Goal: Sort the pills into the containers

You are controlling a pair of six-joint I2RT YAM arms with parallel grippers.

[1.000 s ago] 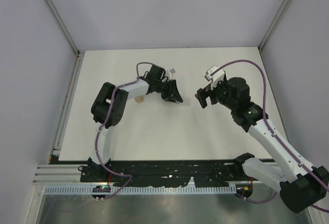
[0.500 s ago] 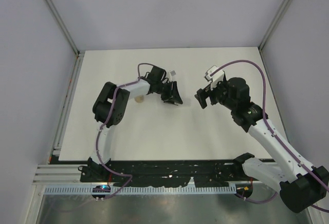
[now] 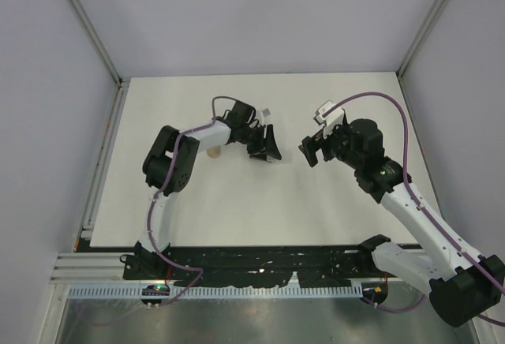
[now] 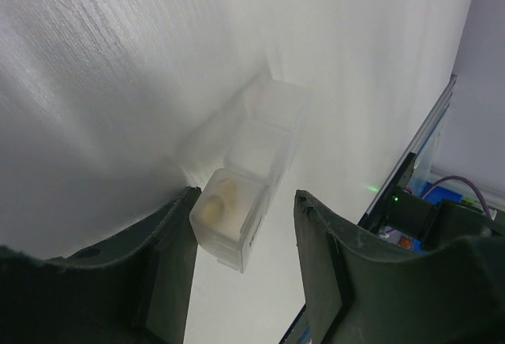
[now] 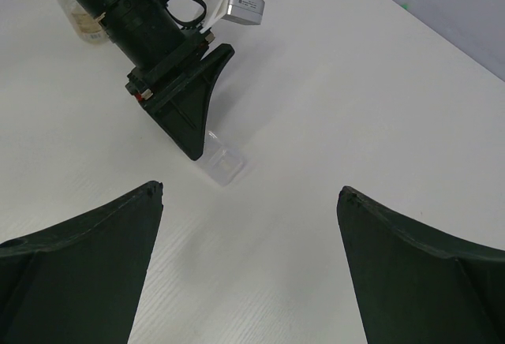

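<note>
Near the middle of the table point(image 3: 237, 210), the left gripper point(image 4: 245, 198) straddles the clear box point(image 4: 260, 151), its jaws apart with a gap showing on one side. Pale pills point(image 4: 215, 206) lie in the box's nearest compartment. The step looks like a release, so the jaws should widen evenly and the arm rise straight up (a dragging finger could tip so light a box). The right gripper point(image 5: 248, 192) hangs spread wide and empty well above the table, to the right of the box, and the vial point(image 3: 211, 152) stands apart, toward the left edge.
</note>
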